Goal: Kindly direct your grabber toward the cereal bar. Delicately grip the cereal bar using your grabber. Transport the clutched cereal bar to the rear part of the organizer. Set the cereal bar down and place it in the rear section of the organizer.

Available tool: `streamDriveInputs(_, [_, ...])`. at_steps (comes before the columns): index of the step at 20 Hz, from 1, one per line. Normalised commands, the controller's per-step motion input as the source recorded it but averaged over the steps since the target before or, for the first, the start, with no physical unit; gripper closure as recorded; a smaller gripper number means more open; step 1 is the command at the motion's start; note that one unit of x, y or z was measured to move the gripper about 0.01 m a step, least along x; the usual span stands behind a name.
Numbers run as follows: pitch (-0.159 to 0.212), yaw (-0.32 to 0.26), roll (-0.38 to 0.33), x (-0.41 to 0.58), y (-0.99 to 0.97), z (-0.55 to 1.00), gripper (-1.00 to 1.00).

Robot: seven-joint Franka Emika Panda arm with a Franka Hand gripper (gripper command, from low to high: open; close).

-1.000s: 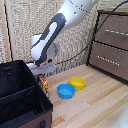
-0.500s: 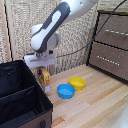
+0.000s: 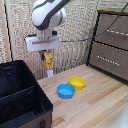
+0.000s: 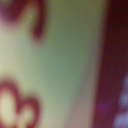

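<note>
Yellow-orange cereal bar [image 3: 48, 62] upright, airborne beside black organizer [image 3: 20, 95].

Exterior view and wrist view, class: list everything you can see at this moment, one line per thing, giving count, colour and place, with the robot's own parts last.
cereal bar: one, yellow-orange with red print, hanging upright from the grabber, above the table, beyond the organizer's far corner; the wrist view shows only a blurred close-up of its printing.
organizer: one, black, with inner dividers, on the table at the exterior view's left.
blue bowl: one, blue, on the table, touching the yellow bowl.
yellow bowl: one, yellow, on the table just behind the blue bowl.
drawer cabinet: one, brown, at the exterior view's right.
table: one, light wood.
grabber: one, white head, closed on the cereal bar's top.
</note>
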Motion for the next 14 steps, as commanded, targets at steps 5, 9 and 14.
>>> streamDriveInputs(5, [0.011, -0.324, 0.0, -0.003, -0.04, 0.8, 1.0])
streamDriveInputs(9, [0.0, -0.367, 0.005, 0.0, 0.0, 0.52, 1.0])
streamDriveInputs(14, [0.0, -0.365, -0.001, 0.0, 0.09, 0.05, 1.0])
